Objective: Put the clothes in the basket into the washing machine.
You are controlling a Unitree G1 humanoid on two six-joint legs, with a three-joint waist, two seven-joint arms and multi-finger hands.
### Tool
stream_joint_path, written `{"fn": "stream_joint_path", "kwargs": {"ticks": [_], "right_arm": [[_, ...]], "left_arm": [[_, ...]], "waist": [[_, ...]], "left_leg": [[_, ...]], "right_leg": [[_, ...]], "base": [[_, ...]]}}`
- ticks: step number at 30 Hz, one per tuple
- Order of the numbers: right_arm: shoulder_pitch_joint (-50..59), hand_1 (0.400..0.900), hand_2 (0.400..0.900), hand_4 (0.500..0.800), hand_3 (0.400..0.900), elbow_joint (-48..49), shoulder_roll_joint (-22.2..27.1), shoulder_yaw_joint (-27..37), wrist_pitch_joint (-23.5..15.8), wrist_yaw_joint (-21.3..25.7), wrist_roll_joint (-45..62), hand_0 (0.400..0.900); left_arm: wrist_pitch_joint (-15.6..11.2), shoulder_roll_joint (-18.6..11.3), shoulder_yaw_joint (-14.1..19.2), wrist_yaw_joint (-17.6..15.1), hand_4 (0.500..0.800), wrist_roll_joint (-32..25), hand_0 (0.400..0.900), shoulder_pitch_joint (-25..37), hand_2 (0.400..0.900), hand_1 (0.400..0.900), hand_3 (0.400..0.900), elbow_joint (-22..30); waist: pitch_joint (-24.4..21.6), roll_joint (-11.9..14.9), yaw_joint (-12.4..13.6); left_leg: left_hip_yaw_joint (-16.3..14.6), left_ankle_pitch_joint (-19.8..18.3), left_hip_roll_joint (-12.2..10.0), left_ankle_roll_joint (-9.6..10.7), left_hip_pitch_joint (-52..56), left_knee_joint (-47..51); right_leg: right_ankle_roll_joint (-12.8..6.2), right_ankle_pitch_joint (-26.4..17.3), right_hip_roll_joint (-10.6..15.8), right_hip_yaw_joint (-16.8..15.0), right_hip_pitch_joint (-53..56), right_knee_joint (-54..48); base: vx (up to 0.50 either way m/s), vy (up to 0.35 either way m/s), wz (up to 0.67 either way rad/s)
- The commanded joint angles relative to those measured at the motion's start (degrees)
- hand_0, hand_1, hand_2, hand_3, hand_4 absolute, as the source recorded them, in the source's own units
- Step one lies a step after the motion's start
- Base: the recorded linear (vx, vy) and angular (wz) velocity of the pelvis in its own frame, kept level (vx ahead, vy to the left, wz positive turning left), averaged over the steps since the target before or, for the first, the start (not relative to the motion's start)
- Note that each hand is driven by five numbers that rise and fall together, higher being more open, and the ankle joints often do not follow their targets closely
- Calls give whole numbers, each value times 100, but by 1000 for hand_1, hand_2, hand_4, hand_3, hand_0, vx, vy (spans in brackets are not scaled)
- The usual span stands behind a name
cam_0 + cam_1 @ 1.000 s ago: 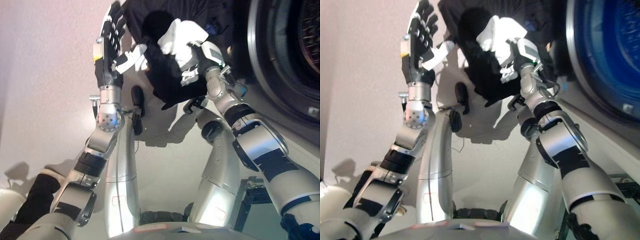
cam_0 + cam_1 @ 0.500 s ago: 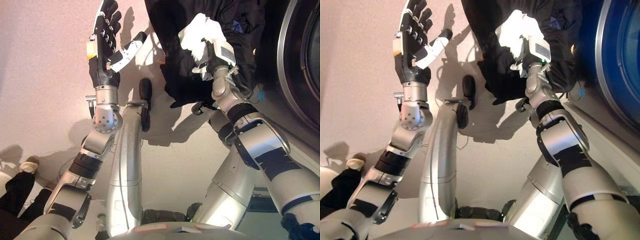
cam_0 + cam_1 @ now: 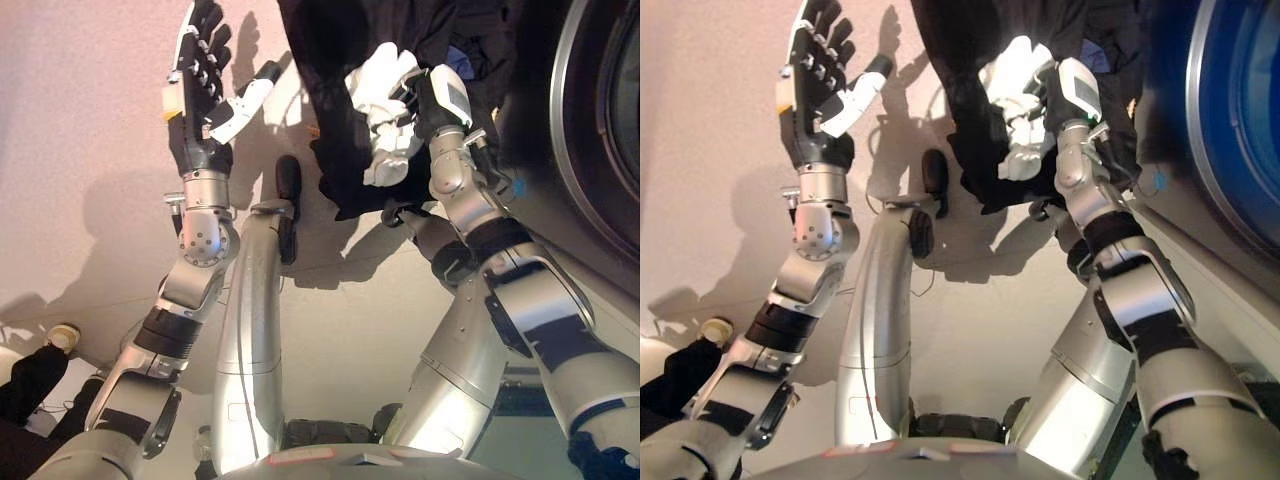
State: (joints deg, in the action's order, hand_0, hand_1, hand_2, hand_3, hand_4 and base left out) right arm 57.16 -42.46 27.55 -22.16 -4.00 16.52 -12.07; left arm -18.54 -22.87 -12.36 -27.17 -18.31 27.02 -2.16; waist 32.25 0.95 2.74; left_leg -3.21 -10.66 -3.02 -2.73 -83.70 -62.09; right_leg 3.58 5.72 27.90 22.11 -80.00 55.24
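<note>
Pale floor fills my view beside the washing machine (image 3: 600, 130). Just left of its door my right hand (image 3: 385, 110) is curled into a white cloth, seemingly gripping. Further left, my left hand (image 3: 200, 90) is raised, fingers straight, empty.

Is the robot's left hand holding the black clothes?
No, the left hand is open and empty, while the right hand grips a white cloth.

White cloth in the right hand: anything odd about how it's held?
Nothing stands out. The right hand has its fingers curled into the white cloth, which hangs bunched beside the washing machine door. The left hand is open, apart.
</note>
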Motion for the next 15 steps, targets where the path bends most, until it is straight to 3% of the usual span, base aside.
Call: {"fn": "stream_joint_path", "kwargs": {"ticks": [1, 7, 12, 15], "right_arm": [[-644, 400, 400, 500, 400, 1231, 238, 492, -780, 293, 714, 400], [-1624, 400, 400, 500, 400, 2887, 546, 1799, -1224, 354, 1759, 400], [-2144, 400, 400, 500, 400, 3363, 104, 2552, -1572, 464, 2662, 400], [-2178, 400, 400, 500, 400, 3289, -369, 3055, -1867, 985, 3060, 400]], "left_arm": [[-295, 222, 333, -82, 800, 325, 900, -561, 900, 900, 900, 615], [-246, 135, 441, -37, 800, 377, 900, -679, 900, 900, 900, 508], [-228, 151, 537, -30, 800, 359, 900, -899, 900, 900, 900, 536], [-244, 204, 632, -128, 800, 299, 900, -998, 900, 900, 900, 521]], "waist": [[-1116, -24, -436], [-1144, 65, -694], [-1243, 104, -804], [-1285, 78, -859]], "left_leg": [[-88, -65, 43, -25, 257, 978], [-171, -68, -23, -32, 672, 1376], [-233, -92, -75, -54, 806, 1485], [-270, -122, -87, -81, 872, 1516]], "right_leg": [[-825, 142, -342, 189, -504, -320], [-880, 139, -574, 336, -76, -699], [-914, 127, -649, 328, 15, -832], [-914, 153, -688, 293, 15, -800]], "base": [[-26, 21, -26], [-20, 7, -15], [3, 17, -13], [5, 17, -11]]}}
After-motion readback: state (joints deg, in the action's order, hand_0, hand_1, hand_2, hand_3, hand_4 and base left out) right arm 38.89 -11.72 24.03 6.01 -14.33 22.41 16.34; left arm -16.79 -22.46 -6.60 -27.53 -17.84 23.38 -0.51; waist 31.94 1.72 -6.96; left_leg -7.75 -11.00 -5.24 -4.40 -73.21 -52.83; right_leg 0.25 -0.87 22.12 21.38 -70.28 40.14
